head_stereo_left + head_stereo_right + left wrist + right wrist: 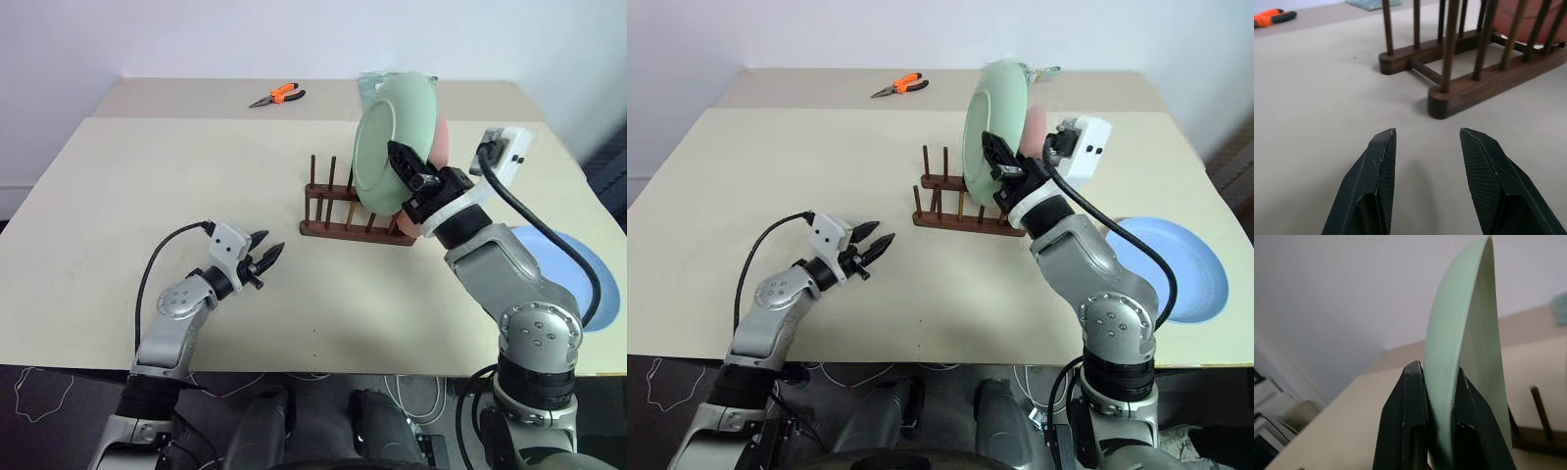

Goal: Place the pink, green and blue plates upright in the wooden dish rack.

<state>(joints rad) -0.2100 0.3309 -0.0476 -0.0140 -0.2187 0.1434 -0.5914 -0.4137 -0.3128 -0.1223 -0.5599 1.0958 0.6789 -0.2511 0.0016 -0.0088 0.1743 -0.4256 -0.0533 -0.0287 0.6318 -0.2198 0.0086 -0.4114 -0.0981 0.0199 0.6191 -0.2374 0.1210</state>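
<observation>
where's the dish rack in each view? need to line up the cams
Left eye: wooden dish rack right of centre, under the green plate.
Right eye: rack near centre.
Left wrist: rack just ahead of the open left gripper.
Right wrist: dowels and base behind the plate.
Shared landmark: orange pliers.

Orange-handled pliers (277,95) lie on the far table (196,93), well left of a teal object (1373,4) at the same far edge; the near table (147,206) is a pale beige top butted against the far one; a white wall (245,34) rises behind.
</observation>
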